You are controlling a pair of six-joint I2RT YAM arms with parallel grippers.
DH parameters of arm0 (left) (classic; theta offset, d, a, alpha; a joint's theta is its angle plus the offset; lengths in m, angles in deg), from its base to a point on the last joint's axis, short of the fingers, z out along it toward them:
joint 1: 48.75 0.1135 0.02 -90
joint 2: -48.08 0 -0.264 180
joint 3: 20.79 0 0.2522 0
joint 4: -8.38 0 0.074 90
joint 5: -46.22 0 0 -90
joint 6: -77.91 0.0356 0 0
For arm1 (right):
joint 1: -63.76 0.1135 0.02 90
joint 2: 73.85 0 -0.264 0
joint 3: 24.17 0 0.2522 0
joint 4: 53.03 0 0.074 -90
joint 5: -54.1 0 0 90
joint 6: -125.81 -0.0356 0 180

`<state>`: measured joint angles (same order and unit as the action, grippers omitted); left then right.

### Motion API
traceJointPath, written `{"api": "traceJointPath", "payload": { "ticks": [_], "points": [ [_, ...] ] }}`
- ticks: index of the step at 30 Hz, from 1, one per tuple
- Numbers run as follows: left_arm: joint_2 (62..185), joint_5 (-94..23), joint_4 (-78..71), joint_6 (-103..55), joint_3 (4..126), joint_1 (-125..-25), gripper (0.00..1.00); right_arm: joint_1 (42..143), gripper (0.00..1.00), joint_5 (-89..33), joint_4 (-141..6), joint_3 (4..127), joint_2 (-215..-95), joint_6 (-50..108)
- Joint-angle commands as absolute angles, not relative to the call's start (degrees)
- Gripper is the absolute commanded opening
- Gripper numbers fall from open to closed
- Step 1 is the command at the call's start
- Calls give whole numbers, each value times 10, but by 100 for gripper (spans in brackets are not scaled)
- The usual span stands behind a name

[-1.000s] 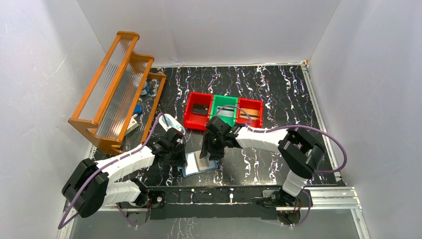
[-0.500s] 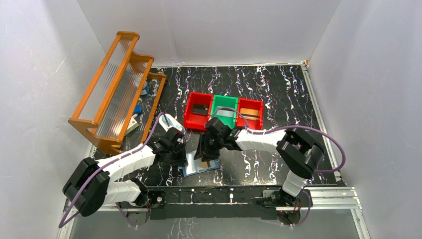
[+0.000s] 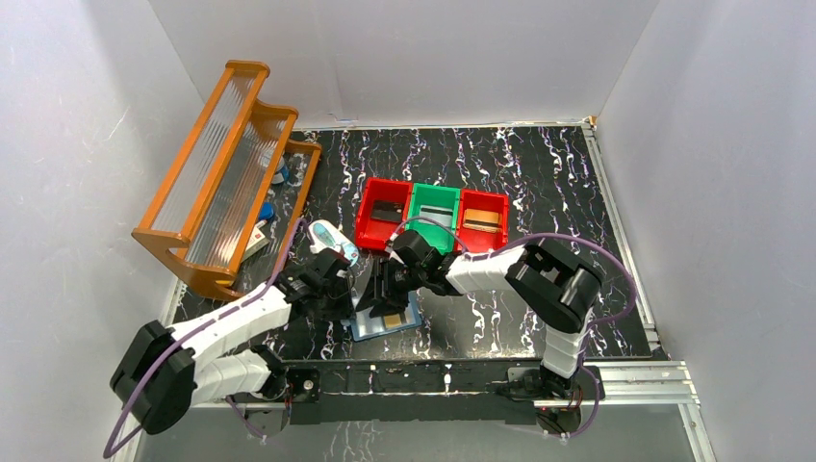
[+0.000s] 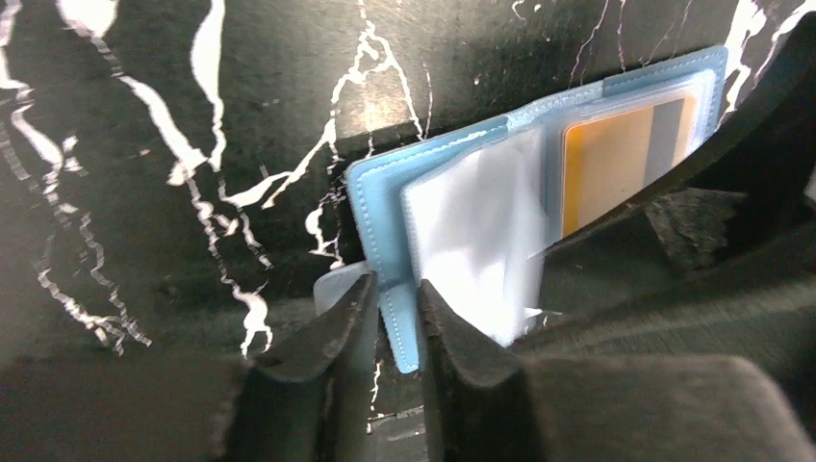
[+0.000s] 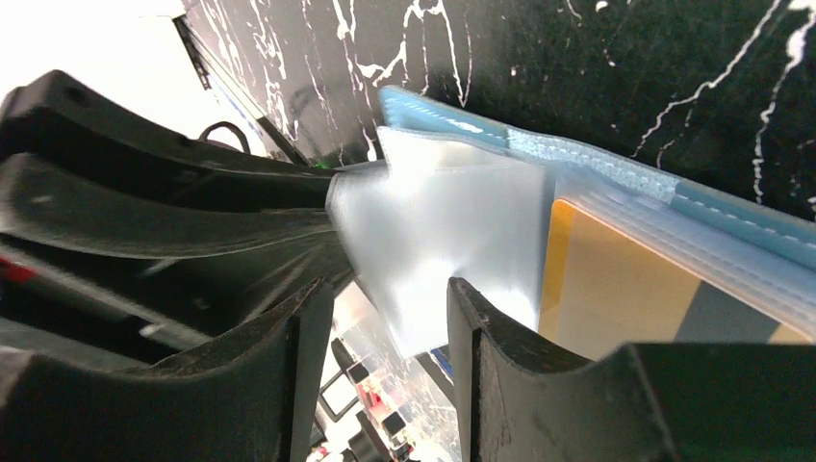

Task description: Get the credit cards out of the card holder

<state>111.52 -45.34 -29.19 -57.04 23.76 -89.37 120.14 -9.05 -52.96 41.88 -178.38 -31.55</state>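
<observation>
Swung left since a second ago, the right end effector [image 5: 390, 294] hangs released over a clear sleeve [image 5: 443, 221]. The left end effector [image 4: 395, 294] opens at the edge of the blue card holder [image 4: 377, 207] on the table [image 4: 144, 144], orange card [image 4: 608, 162] inside.

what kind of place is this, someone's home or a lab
Most likely a robot lab test cell: plain white panel walls box in a black marbled table, and the left arm and right arm are bolted to a metal rail at its near edge.
</observation>
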Motion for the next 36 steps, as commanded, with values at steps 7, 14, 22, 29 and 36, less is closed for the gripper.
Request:
{"api": "traceJointPath", "payload": {
  "ticks": [7, 14, 22, 29, 36],
  "points": [
    [969, -579, -433, -625, 296, -892, 32, 1205, 62, -83, -518, 423, -1780, -308],
    [947, -602, -457, -627, 323, -892, 33, 1205, 59, -86, -532, 439, -1764, -287],
    [941, -606, -457, -614, 343, -892, 34, 1219, 65, -133, -652, 515, -1795, -217],
    [934, -623, -465, -610, 353, -892, 34, 1233, 52, -183, -772, 588, -1858, -168],
    [924, -628, -474, -611, 359, -892, 34, 1246, 52, -227, -828, 619, -1870, -158]
  ]
}}
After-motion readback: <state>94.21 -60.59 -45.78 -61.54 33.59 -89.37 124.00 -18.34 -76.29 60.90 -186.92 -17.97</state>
